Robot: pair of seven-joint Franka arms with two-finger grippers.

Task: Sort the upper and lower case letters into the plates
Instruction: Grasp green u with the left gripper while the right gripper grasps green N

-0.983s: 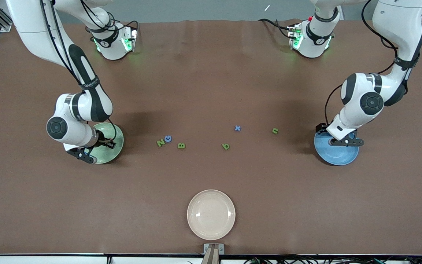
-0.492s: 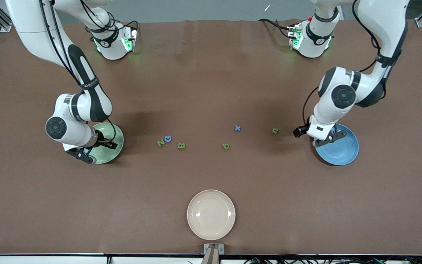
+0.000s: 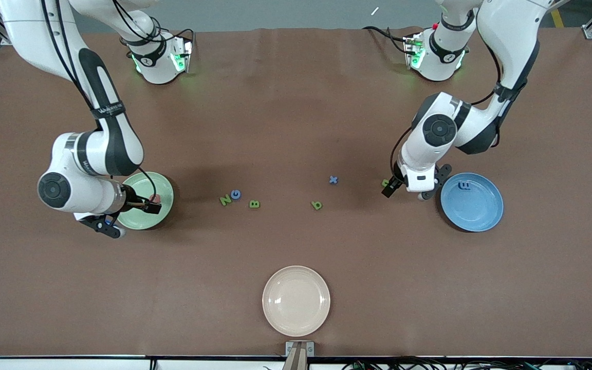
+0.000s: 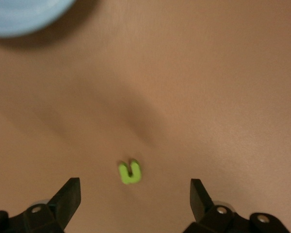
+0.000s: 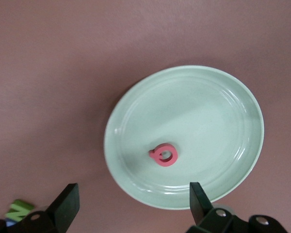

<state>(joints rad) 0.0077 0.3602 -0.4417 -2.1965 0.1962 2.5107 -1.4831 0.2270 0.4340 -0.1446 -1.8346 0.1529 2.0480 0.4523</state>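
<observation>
Both arms have shifted since a second ago: my left gripper [image 3: 404,189] has left the blue plate [image 3: 472,202] and hangs spread over the green n [image 4: 129,172]; my right gripper [image 3: 121,218], now spread too, hovers at the mint plate [image 3: 146,200]. White plate [image 3: 296,300] sits nearest the camera. Pink Q [image 5: 163,155] lies in the mint plate, blue m [image 3: 464,185] in the blue one. N [image 3: 225,200], G [image 3: 236,194], B [image 3: 255,204], b [image 3: 316,205] and x [image 3: 333,179] lie on the table [image 3: 296,113] between the plates.
</observation>
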